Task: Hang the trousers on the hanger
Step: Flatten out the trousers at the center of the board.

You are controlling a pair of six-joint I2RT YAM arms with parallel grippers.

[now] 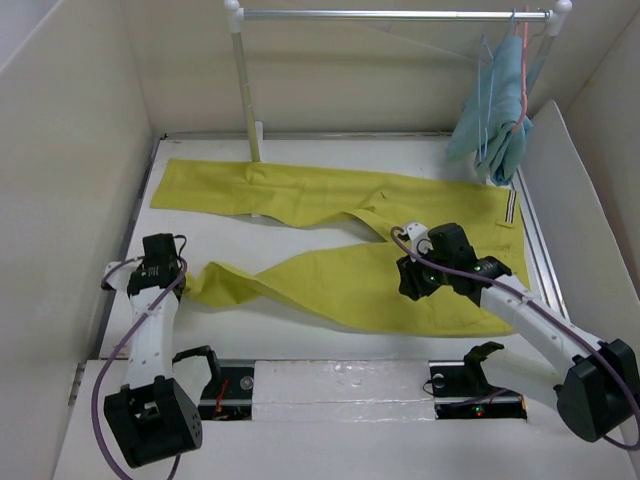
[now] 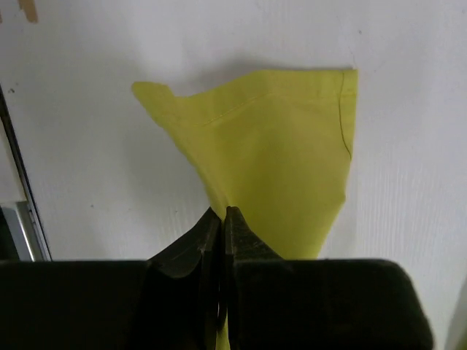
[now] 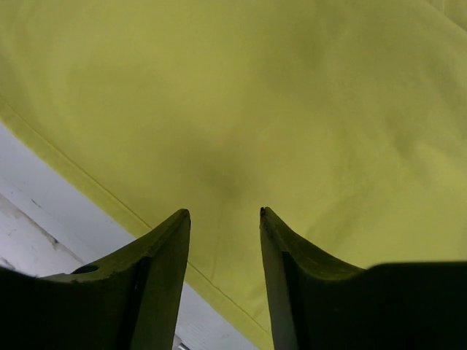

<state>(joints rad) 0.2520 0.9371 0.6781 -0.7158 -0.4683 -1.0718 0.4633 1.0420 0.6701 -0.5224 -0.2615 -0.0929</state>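
My left hand [image 2: 222, 215] gripped trousers [image 1: 320, 195] cuff | right hand [image 3: 225, 213] hung open over them | risk: thin pinch could slip if I pulled.

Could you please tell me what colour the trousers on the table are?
Mustard yellow-green; the trousers show best in the top external view.

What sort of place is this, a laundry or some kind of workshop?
Likely a robot test cell, not a laundry: plain white walls box in a table, two arms are bolted at its near edge, and trousers lie by a clothes rail.
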